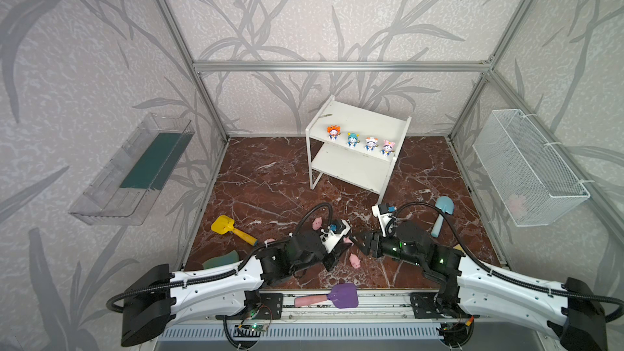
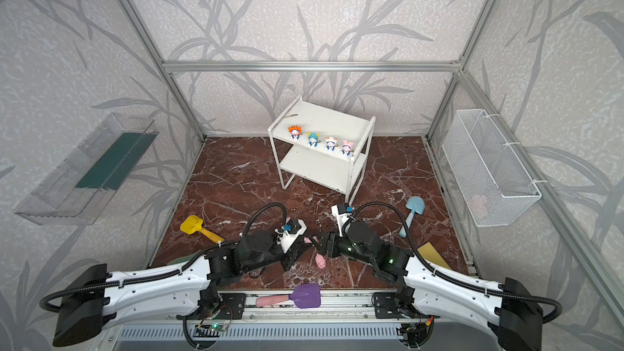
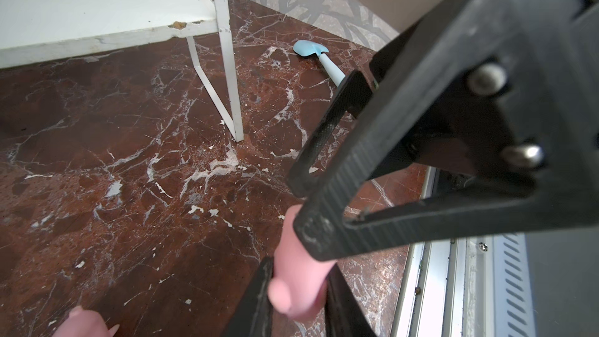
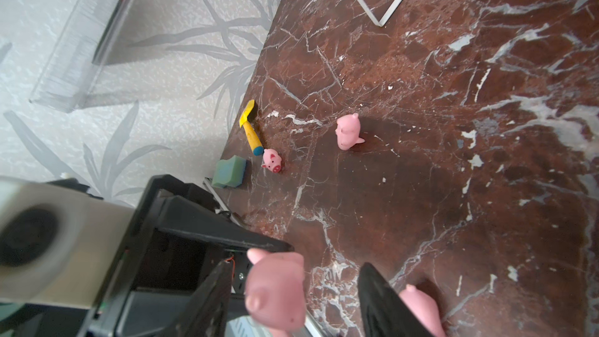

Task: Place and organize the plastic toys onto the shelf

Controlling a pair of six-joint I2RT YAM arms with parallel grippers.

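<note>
Red-brown marble tabletop (image 1: 270,180) spreads below me, with leaf-print walls around it. At its near middle my two arms meet tip to tip.

My left jaws are pressed together on a pink pig (image 3: 293,286). They pinch one end, so the body sticks out past the tips with its long axis pointing at my right arm. My right jaws stand spread around that same pig. In the right wrist view one finger sits close to its flank and a gap shows at the other.

I judge this a handover. The right jaws must close across the pig's width before the left ones let go, or it drops.

The shelf (image 1: 358,116) stands farther back, roughly straight behind the meeting point. Four hatted figurines (image 1: 353,139) line the front edge of its top board. Nothing shows on its lower board (image 1: 351,167), so I reckon the pigs go there.

Three more pigs lie on the tabletop:
- The second pig (image 1: 354,261) is just in front of the jaws.
- The third pig (image 1: 317,222) is behind my left wrist.
- The fourth pig (image 4: 271,161) is at the handle end of the yellow shovel (image 4: 250,131).
</note>
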